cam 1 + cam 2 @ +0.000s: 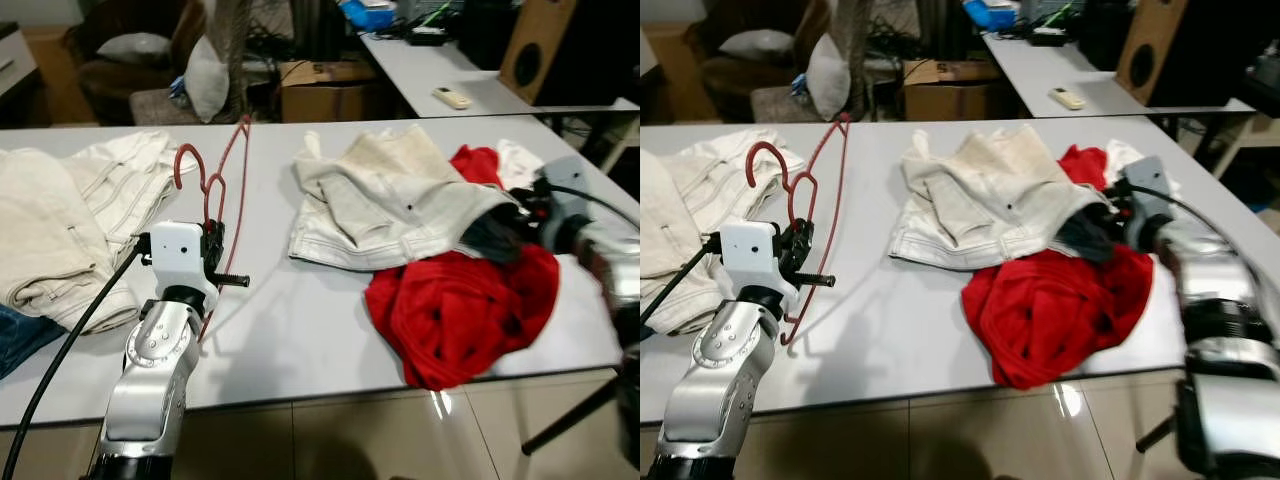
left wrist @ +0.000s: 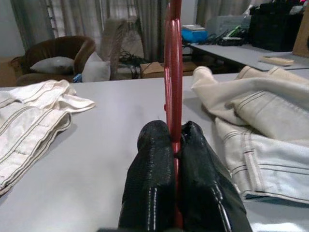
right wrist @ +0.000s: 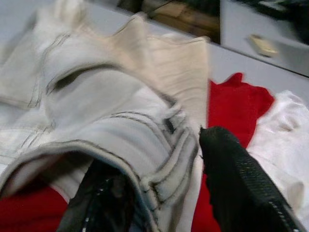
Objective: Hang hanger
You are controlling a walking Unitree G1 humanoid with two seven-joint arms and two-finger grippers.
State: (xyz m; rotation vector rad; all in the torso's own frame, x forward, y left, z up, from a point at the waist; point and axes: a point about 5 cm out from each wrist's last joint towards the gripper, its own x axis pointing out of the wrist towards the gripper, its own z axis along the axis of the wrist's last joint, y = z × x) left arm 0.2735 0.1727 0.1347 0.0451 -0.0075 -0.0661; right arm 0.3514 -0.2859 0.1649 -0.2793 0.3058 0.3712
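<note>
My left gripper (image 1: 213, 240) is shut on a red wire hanger (image 1: 228, 190) and holds it upright above the white table (image 1: 300, 330), hook (image 1: 186, 155) towards the far left. In the left wrist view the two black fingers (image 2: 154, 159) press together on the hanger's red wire (image 2: 173, 72). My right gripper (image 1: 492, 232) is at the waistband of white jeans (image 1: 400, 200) that lie over a red garment (image 1: 460, 300). In the right wrist view its fingers (image 3: 236, 179) stand apart, with the jeans' waistband (image 3: 164, 159) between them.
Cream clothes (image 1: 60, 220) and a piece of blue denim (image 1: 20, 335) cover the table's left end. Behind stand a second table with a remote (image 1: 452, 97), a speaker (image 1: 535, 45), a cardboard box (image 1: 325, 90) and an armchair (image 1: 130, 50). A dark stand leg (image 1: 570, 415) crosses the floor at right.
</note>
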